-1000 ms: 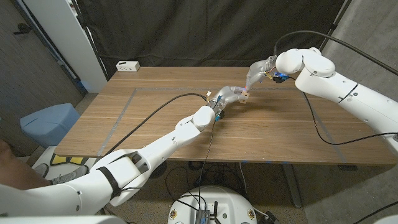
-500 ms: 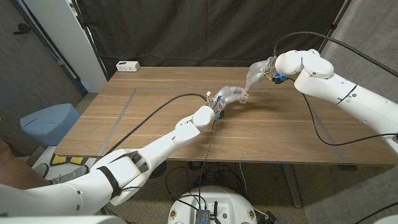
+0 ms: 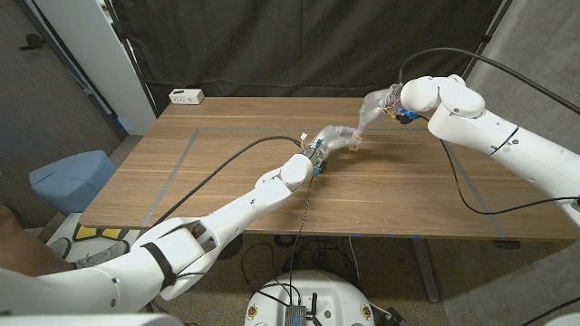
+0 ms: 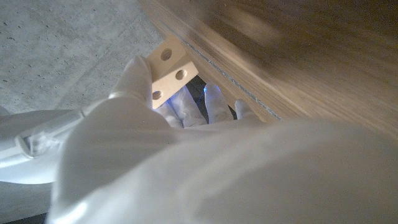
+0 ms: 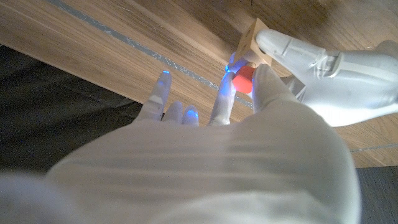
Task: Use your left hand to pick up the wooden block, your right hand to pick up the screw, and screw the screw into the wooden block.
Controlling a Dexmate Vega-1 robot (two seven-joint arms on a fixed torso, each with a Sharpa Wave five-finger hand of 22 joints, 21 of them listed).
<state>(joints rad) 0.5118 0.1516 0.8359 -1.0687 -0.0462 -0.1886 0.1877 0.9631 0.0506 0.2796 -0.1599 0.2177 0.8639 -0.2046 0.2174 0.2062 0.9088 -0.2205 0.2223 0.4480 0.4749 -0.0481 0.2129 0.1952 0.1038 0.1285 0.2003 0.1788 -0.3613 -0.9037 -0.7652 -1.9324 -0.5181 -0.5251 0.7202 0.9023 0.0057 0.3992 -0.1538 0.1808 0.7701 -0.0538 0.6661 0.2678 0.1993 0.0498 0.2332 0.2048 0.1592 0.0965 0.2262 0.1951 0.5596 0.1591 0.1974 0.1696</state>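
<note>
We are looking at the driving step: both pickups are done and the screw is meeting the block. Our left hand is gripping the wooden block and holding it up over the far middle of the wooden table, a little right of centre. In the left wrist view the block is sitting between the thumb and the other fingers, its pale face with round holes turned outward.

Our right hand is reaching in from the far right and pinching the screw, whose red head is showing between the thumb and a fingertip in the right wrist view. That red head is sitting right against the block's face, just beside the left hand's thumb. The shank is hidden, so the screw is probably already seated in a hole, though we cannot tell how deep it is sitting.

In the head view the two hands are nearly touching, with the block between them.

We are judging that the next move calls for turning the red head while pressing gently along the hole's axis, and for the left hand keeping the block firm so it is not twisting with the screw. Tilting the screw off axis would be risking a jam or a slip from the fingertips
</note>
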